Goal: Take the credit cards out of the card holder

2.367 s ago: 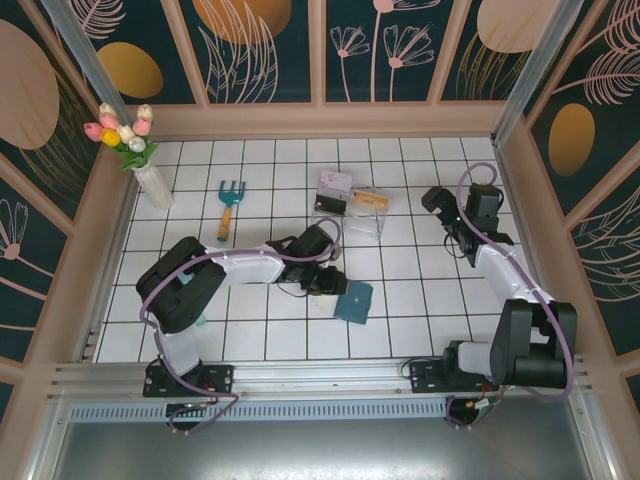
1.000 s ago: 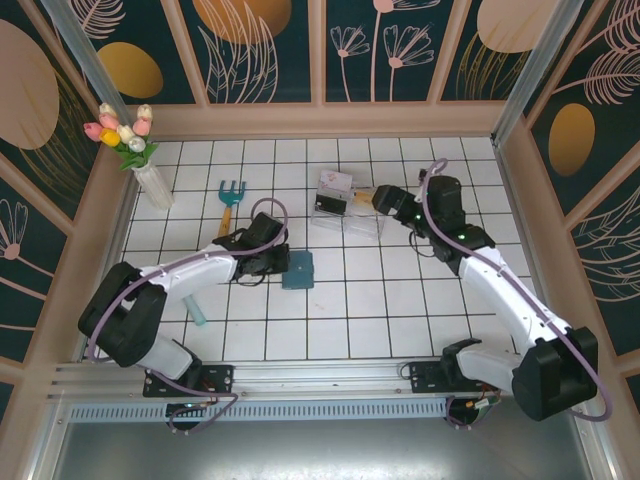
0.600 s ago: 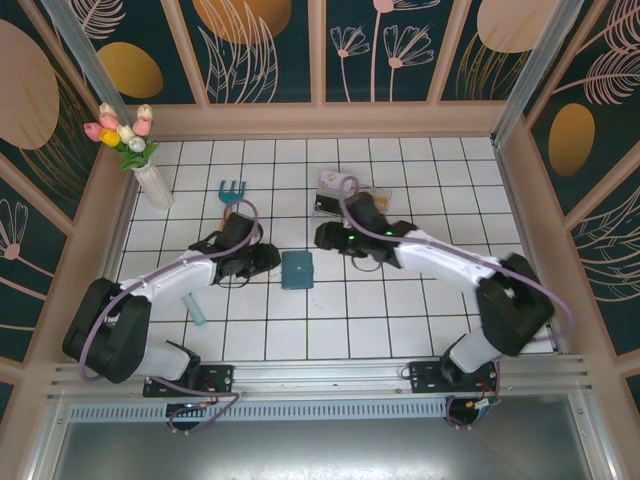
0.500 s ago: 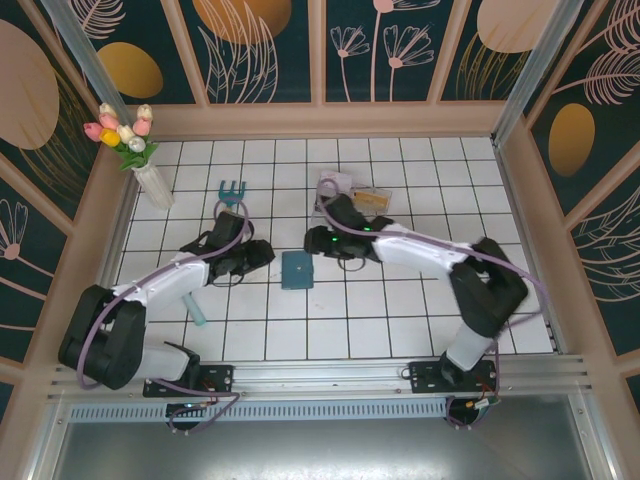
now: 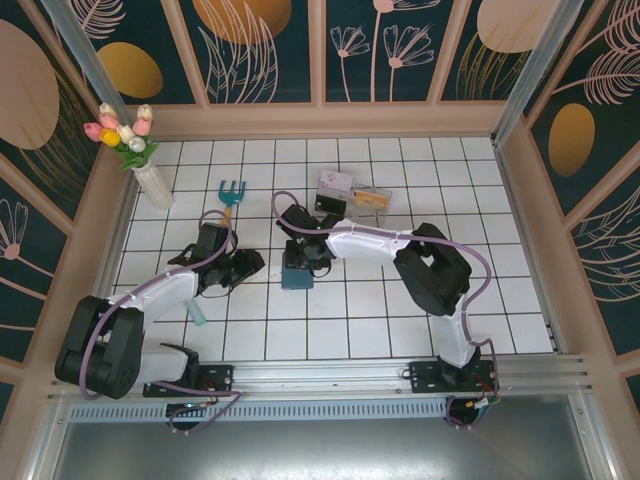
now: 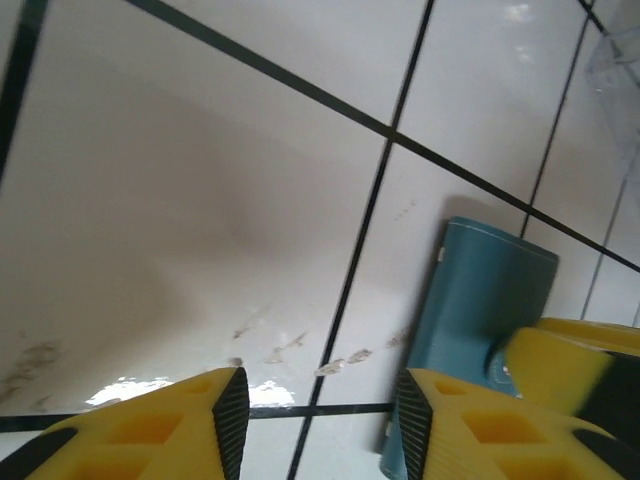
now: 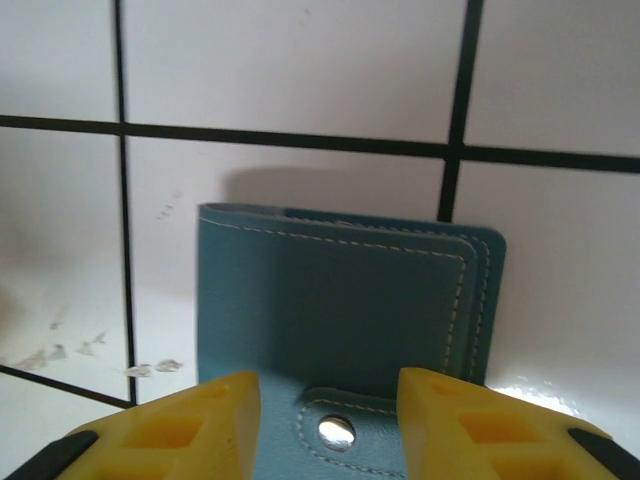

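Observation:
The card holder (image 5: 297,274) lies folded shut on the white tiles, a teal bifold with its snap strap fastened (image 7: 335,430). The credit cards are hidden. My right gripper (image 5: 300,256) hovers just over the holder's strap end. In the right wrist view this gripper (image 7: 328,425) is open, its yellow fingers (image 7: 195,425) standing either side of the strap with gaps showing. My left gripper (image 5: 254,263) sits to the holder's left, open (image 6: 320,425) over bare tile. The holder (image 6: 470,320) is beside its right finger.
A clear plastic box (image 5: 352,205) with a yellowish-gold flat piece (image 5: 374,197) stands behind the holder. A blue garden fork (image 5: 229,200) and a vase of tulips (image 5: 150,180) are at the back left. Wooden walls ring the tiled floor.
The right arm has swung from the back right across to the holder, its jaws narrowing. The left gripper has let go of the holder, opened, and drawn back to the left.

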